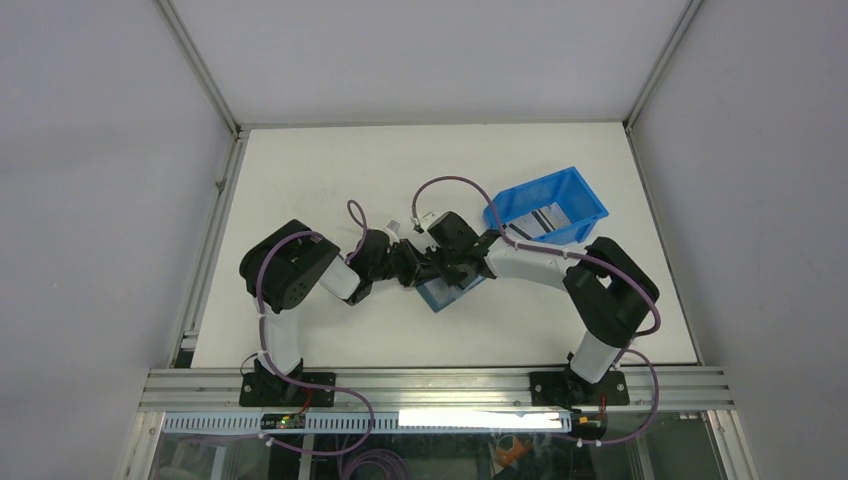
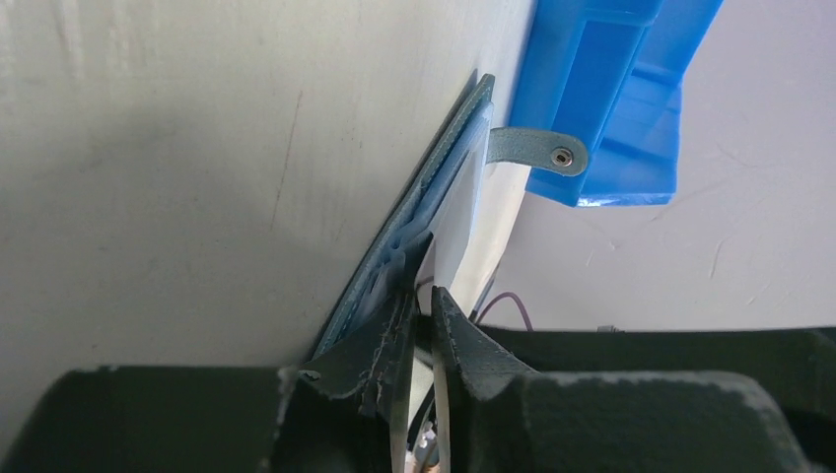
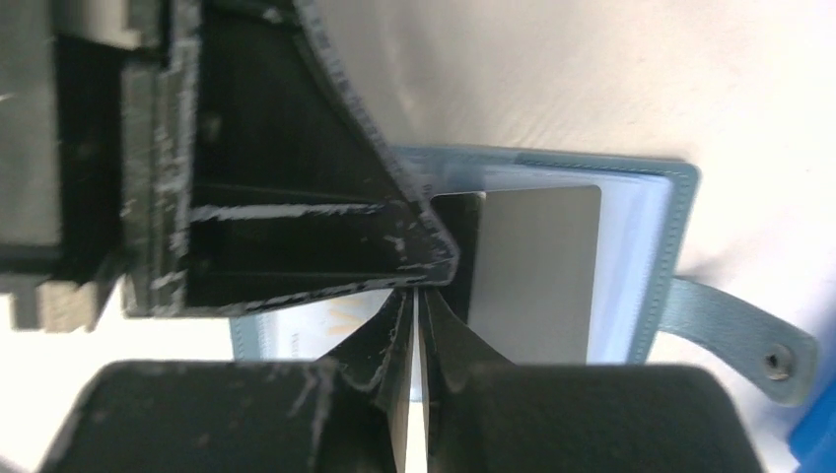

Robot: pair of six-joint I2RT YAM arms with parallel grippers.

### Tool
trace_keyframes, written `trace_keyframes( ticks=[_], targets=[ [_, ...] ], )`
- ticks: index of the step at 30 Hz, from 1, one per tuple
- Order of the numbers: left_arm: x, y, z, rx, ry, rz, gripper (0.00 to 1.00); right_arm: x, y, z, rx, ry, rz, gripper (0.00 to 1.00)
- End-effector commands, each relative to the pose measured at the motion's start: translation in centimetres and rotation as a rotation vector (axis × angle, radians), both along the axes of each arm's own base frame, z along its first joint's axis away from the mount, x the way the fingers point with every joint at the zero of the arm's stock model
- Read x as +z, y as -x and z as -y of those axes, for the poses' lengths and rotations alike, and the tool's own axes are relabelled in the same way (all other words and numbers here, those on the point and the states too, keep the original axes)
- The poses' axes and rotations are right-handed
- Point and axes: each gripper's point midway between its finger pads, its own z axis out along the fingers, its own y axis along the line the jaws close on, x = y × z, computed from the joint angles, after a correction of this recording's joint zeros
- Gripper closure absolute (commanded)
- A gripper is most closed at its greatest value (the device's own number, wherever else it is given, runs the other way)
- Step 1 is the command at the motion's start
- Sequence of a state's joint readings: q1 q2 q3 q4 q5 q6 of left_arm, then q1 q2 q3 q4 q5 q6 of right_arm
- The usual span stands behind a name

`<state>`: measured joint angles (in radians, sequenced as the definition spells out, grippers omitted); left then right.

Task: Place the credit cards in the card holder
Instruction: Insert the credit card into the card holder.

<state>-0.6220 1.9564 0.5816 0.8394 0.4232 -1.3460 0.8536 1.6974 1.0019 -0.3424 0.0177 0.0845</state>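
Observation:
The teal card holder [image 1: 440, 293] lies open on the white table, under both gripper tips. In the right wrist view a silvery credit card [image 3: 537, 276] with a dark stripe lies in its pale leaves, inside the teal rim [image 3: 680, 227]. My left gripper [image 2: 426, 301] is over the holder's middle with its jaws a narrow slit apart. The card's pale end [image 2: 461, 212] reaches that slit, and whether it is pinched is unclear. My right gripper [image 3: 415, 294] is shut, tips against the left gripper's finger [image 3: 325, 236], with nothing I can make out between them.
A bright-blue bin [image 1: 590, 205] stands just behind and to the right of the holder, with pale cards [image 1: 545, 215] inside it. The holder's snap tab [image 3: 749, 340] points toward the bin. Grey walls surround the table.

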Motion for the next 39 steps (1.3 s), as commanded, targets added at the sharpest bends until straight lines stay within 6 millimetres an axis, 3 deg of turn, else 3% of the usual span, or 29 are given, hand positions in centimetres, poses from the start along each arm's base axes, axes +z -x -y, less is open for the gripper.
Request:
trace_keyframes(
  ticks=[1,11,16,19,21,26,29,34,36,38,39],
  targets=[
    [-2.4,1.0,-0.6,-0.012,-0.058,-0.061,0.84,1.1,-3.3,0.7,-0.065,0.066,0.126,0.91],
    [-1.8,0.8,-0.5,-0.012,-0.052,-0.046,0.78,1.6,-4.0,1.2,-0.066,0.107,0.147,0.84],
    [0.6,0.1,-0.7,0.007,-0.038,0.02,0.75,5.0,-1.0,-0.5,0.102,-0.077,0.0,0.79],
    [3.1,-0.3,-1.0,0.014,-0.049,0.084,0.74,7.5,0.9,0.1,0.281,-0.172,-0.088,0.69],
    [4.3,-0.4,-1.4,0.01,-0.084,0.128,0.72,8.9,1.8,1.1,0.353,-0.243,-0.139,0.56],
    [6.9,0.1,-3.7,0.022,-0.215,0.222,0.68,10.5,1.5,3.5,0.343,-0.318,-0.13,0.44],
    [8.9,0.7,-6.1,0.029,-0.331,0.314,0.65,10.3,0.8,4.1,0.312,-0.328,-0.093,0.31],
    [12.9,2.3,-12.1,0.12,-0.536,0.463,0.47,7.7,-0.5,5.1,0.248,-0.243,-0.1,0.26],
    [14.3,3.2,-14.5,0.208,-0.551,0.508,0.27,7.1,-1.6,5.4,0.201,-0.204,-0.098,0.26],
    [13.9,3.9,-16.2,0.312,-0.525,0.48,0.05,6.4,-2.6,5.7,0.159,-0.161,-0.101,0.26],
    [13.4,4.2,-16.8,0.36,-0.492,0.461,0.01,6.0,-2.9,5.8,0.145,-0.141,-0.109,0.26]
  ],
)
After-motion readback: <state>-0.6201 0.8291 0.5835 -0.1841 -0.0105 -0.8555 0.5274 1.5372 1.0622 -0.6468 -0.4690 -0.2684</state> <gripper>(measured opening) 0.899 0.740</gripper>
